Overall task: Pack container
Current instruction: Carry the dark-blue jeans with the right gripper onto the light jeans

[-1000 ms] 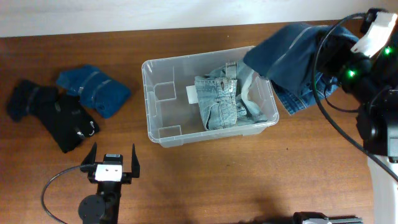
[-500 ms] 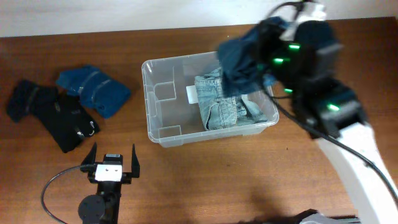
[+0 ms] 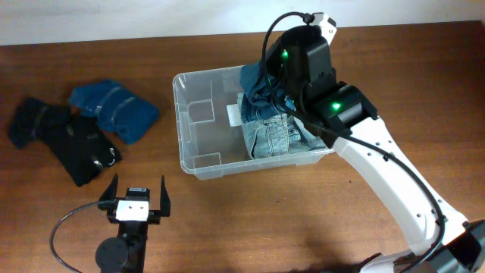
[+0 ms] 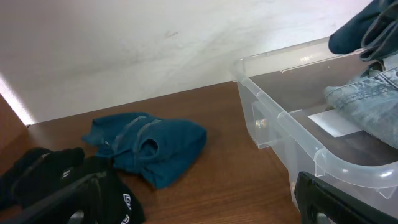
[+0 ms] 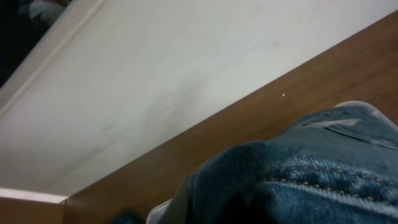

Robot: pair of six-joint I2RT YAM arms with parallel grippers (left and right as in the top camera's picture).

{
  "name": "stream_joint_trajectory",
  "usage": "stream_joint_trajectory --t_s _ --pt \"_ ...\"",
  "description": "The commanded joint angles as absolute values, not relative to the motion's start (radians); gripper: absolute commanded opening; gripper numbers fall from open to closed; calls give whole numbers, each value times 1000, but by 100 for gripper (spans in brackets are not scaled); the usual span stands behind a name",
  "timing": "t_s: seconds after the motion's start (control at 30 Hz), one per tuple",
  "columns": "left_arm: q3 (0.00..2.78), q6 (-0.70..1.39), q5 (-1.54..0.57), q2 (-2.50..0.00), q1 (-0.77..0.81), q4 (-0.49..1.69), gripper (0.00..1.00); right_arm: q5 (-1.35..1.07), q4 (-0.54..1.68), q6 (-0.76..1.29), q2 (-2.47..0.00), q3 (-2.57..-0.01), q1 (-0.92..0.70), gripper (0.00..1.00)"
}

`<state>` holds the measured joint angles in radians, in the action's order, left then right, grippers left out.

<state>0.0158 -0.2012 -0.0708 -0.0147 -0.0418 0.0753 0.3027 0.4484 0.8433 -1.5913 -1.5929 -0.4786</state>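
The clear plastic container stands mid-table with a white label on its bottom and light blue folded jeans inside its right half. It also shows in the left wrist view. My right gripper hangs over the container's back right part, shut on dark blue jeans that fill the lower right of the right wrist view and hide its fingers. My left gripper is open and empty near the table's front edge, left of the container.
A teal folded garment and a black garment lie on the table left of the container; both show in the left wrist view. A white wall runs along the back edge.
My right arm swung left from the table's back right corner, carrying the dark blue jeans over the container's back right part. The left arm has not moved.
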Motion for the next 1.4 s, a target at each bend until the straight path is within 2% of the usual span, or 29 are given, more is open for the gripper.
stream_joint_trajectory --t_s 0.0,0.37,0.4,0.47,0.5,0.57,0.83,1.37 --pt "9 -192 -60 -7 -49 76 99 364 412 847 -1561 -1644 -484 4" --pt "9 -192 -60 -7 -49 76 99 357 456 848 -1562 -1644 -485 4" --pt "9 -192 -60 -7 -49 76 99 342 468 847 -1562 -1644 -485 9" --pt "9 -192 -60 -7 -49 76 99 304 496 847 -1562 -1644 -485 37" --pt "9 -192 -60 -7 -49 76 99 288 511 847 -1562 -1644 -485 45" --pt "9 -192 -60 -7 -49 76 99 249 542 847 -1562 -1644 -485 54" --pt "9 -192 -60 -7 -49 76 99 224 648 814 -1561 -1644 -485 56" --pt "9 -192 -60 -7 -49 76 99 112 1017 738 -1506 -1644 -485 56"
